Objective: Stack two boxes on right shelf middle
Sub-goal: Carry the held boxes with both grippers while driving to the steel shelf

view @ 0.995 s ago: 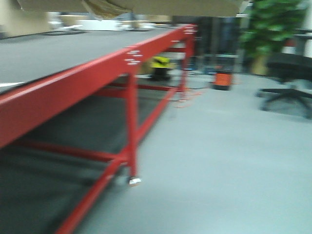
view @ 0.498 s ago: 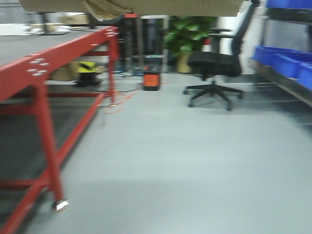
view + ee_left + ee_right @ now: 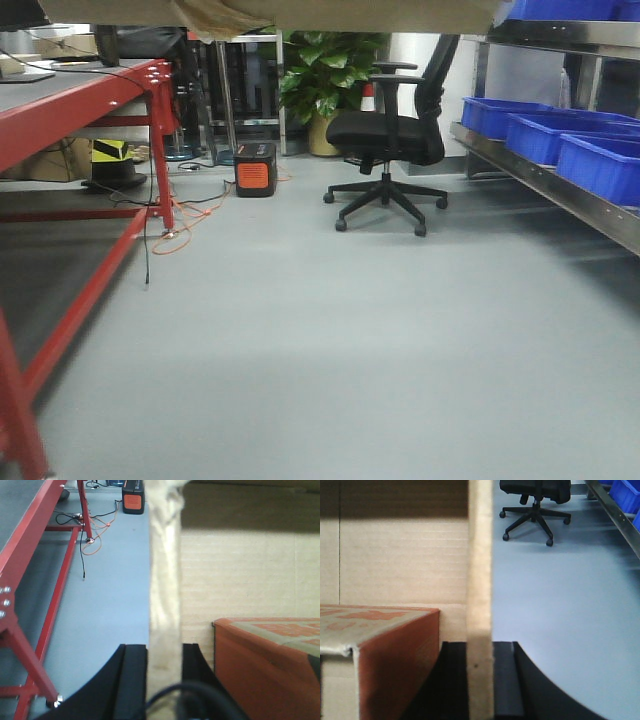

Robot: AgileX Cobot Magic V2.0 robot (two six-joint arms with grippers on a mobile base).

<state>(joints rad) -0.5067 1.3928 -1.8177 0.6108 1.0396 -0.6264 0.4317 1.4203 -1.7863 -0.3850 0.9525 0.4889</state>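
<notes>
A brown corrugated cardboard box (image 3: pixel 300 12) is held up between both arms; only its underside shows along the top of the front view. My left gripper (image 3: pixel 165 650) is shut on the box's left wall (image 3: pixel 165 570). My right gripper (image 3: pixel 480 647) is shut on its right wall (image 3: pixel 480 555). Inside it lies an orange-red box (image 3: pixel 270 665) (image 3: pixel 385 645) with tan tape on its top. The steel shelf (image 3: pixel 530 175) runs along the right of the front view, ahead and apart from the held box.
Blue bins (image 3: pixel 560 135) sit on the shelf. A black office chair (image 3: pixel 385 130) stands ahead on the grey floor, with a plant (image 3: pixel 320 70) and an orange device (image 3: pixel 255 168) behind. A red-framed table (image 3: pixel 70 95) lines the left, with cables (image 3: pixel 170 235) beneath it.
The front view has swung to the right: the red table slid off to the left, and the chair and the shelf with blue bins came into view. The box stays held.
</notes>
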